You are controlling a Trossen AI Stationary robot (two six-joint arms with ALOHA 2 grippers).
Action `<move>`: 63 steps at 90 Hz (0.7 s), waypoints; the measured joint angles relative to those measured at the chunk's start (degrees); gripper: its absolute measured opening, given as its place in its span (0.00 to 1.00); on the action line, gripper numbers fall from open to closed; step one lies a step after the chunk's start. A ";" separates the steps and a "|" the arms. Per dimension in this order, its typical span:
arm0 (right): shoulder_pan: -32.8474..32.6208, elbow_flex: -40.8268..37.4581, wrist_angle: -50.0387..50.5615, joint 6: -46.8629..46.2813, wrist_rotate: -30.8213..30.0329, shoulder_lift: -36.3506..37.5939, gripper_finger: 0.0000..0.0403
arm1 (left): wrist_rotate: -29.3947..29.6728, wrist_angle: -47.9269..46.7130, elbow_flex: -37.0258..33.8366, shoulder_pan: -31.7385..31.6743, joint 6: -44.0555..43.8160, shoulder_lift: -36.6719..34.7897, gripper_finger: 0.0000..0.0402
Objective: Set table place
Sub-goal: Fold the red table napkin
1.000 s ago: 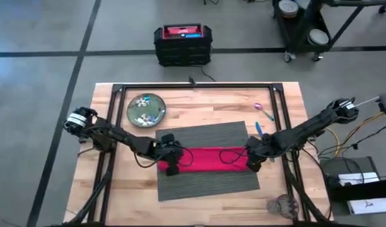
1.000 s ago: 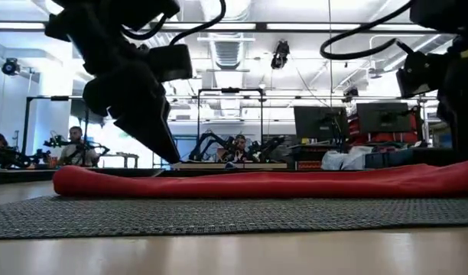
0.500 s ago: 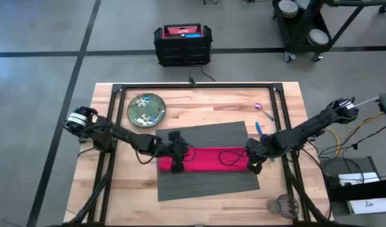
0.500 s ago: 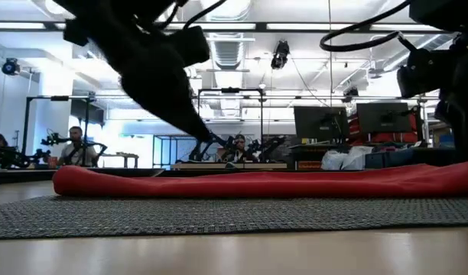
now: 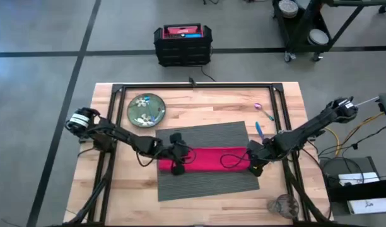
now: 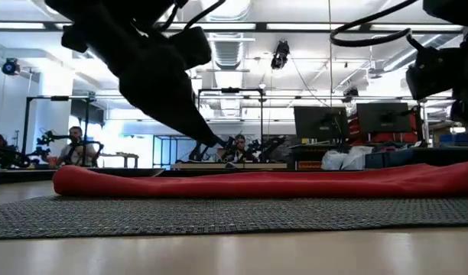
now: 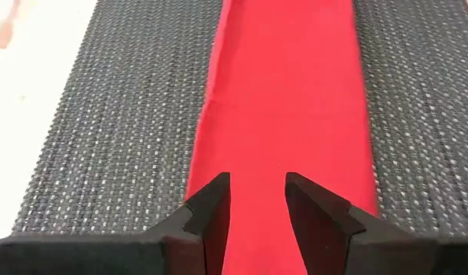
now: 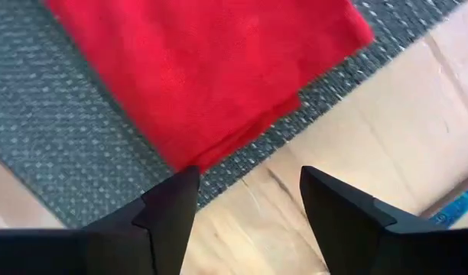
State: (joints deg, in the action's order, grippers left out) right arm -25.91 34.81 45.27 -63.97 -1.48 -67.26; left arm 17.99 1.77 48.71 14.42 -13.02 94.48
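Observation:
A dark grey ribbed placemat (image 5: 209,180) lies in the middle of the light wood table (image 5: 123,189). Across it lies a red napkin (image 5: 209,159), folded into a long strip (image 6: 257,183). My left gripper (image 5: 178,160) is open and hovers over the strip's left part (image 7: 287,92), fingers pointing along it. My right gripper (image 5: 255,166) is open over the napkin's right end (image 8: 219,84), at the placemat's edge. The green flowered plate (image 5: 146,109) sits at the far left. Blue (image 5: 258,128) and purple (image 5: 263,110) utensils lie at the far right, and a clear glass (image 5: 282,205) stands near the front right.
The table's black frame bars (image 5: 193,87) cross the far side and run down both sides. Bare wood (image 8: 356,145) shows right of the placemat, under my right gripper. People sit at benches in the room beyond the table (image 6: 73,145).
My left gripper has gone toward the table's right edge, from the napkin's left end to farther in along the strip. My right gripper has shifted a little toward the near and right edges. The napkin lies as before.

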 joint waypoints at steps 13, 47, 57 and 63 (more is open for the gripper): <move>-1.04 -0.03 -3.15 -2.05 -0.09 0.06 0.53 | -0.03 0.26 0.00 0.06 0.07 0.49 0.28; -1.47 -4.23 -12.65 -4.46 -1.38 0.88 0.56 | -0.10 1.26 0.00 0.06 0.57 1.88 0.28; -1.49 -4.27 -13.03 -4.64 -2.74 1.94 0.55 | -0.12 1.26 -0.02 0.06 0.66 1.88 0.28; -1.48 -4.71 -13.65 -6.11 -6.18 1.96 0.54 | -0.12 1.26 -0.02 0.06 0.63 1.88 0.28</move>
State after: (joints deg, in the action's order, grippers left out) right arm -27.39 30.10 31.62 -70.08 -7.66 -65.30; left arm 17.87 3.03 48.69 14.48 -12.38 96.36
